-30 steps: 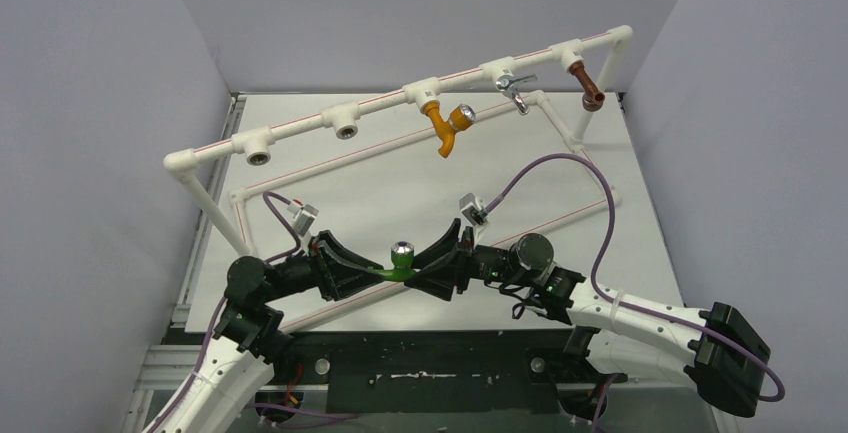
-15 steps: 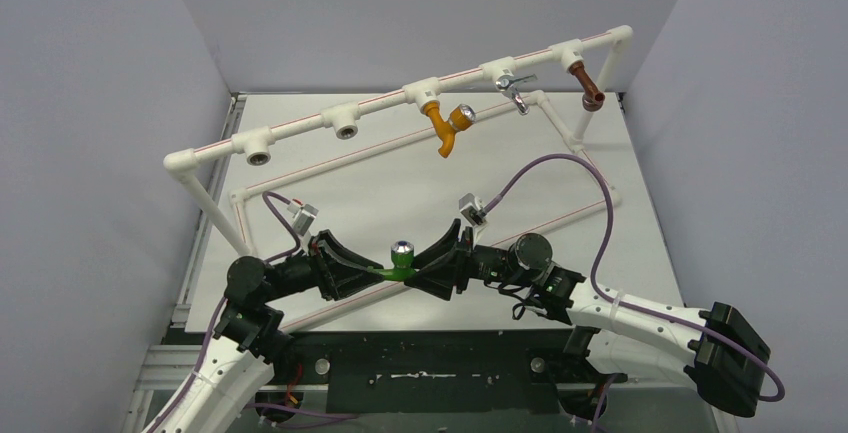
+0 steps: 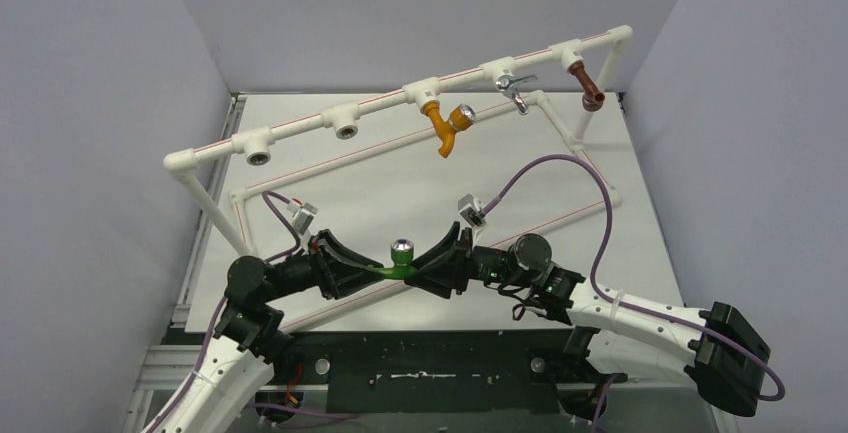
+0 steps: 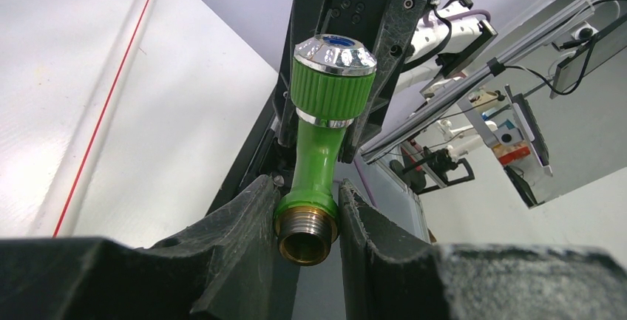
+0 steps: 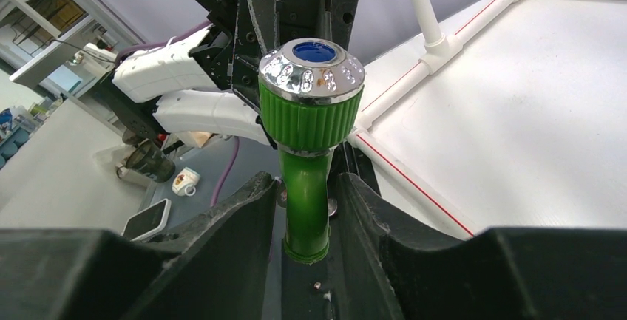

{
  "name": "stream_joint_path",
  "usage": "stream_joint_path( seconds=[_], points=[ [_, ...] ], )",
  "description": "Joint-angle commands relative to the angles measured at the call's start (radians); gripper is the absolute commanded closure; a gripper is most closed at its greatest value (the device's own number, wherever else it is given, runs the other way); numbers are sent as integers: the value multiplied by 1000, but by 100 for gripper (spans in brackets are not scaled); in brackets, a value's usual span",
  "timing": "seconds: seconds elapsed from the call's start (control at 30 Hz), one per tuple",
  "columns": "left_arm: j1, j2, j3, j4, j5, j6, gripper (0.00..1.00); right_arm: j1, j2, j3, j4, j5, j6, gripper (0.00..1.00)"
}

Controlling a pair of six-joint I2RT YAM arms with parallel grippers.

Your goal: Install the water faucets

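The green faucet (image 3: 400, 261), with its silver knob on top, is held in the air above the table's near edge, between my two grippers. My left gripper (image 3: 383, 273) is shut on its brass threaded end (image 4: 306, 233); both fingers press the green collar. My right gripper (image 3: 420, 273) faces it from the other side. Its fingers straddle the green spout (image 5: 306, 213) with a thin gap on each side, so it is slightly open. The knob shows in the left wrist view (image 4: 334, 54) and in the right wrist view (image 5: 312, 65).
The white pipe frame (image 3: 300, 133) spans the back of the table. It has two empty sockets at the left (image 3: 259, 157) (image 3: 346, 131). An orange tap (image 3: 445, 128), a chrome tap (image 3: 515, 88) and a brown fitting (image 3: 588, 88) hang further right. A lower pipe with a red line (image 3: 330, 303) runs under the grippers.
Almost nothing has changed. The right wrist has shifted very slightly, and the green faucet stays in place between the grippers.
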Motion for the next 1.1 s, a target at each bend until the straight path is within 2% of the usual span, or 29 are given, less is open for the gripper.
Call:
stream_joint_path(
  seconds=[0.0, 0.17, 0.23, 0.27, 0.5, 0.67, 0.73, 0.87, 1.07],
  points=[
    [-2, 5, 13, 79, -13, 1, 100, 12, 3, 14, 66, -4, -21, 67],
    [-2, 5, 11, 80, -10, 1, 100, 15, 6, 18, 70, -6, -26, 79],
    [-2, 6, 8, 82, -9, -2, 100, 17, 9, 21, 74, -10, -30, 91],
    [-2, 8, 8, 83, -7, -2, 100, 18, 11, 23, 74, -11, -33, 100],
    [-2, 24, 10, 85, -1, -4, 100, 37, -11, 32, 29, 35, -83, 100],
    [-2, 25, 42, 26, -3, 26, 64, 38, -33, 41, -7, 51, -108, 100],
    [-2, 24, 76, -52, -15, 74, 55, 40, -47, 52, -37, 59, -124, 100],
    [-2, 26, 155, -218, -52, 182, 42, 40, -82, 87, -123, 76, -166, 100],
    [-2, 45, 306, -471, -152, 357, 31, 40, -135, 147, -272, 119, -253, 100]
  ],
)
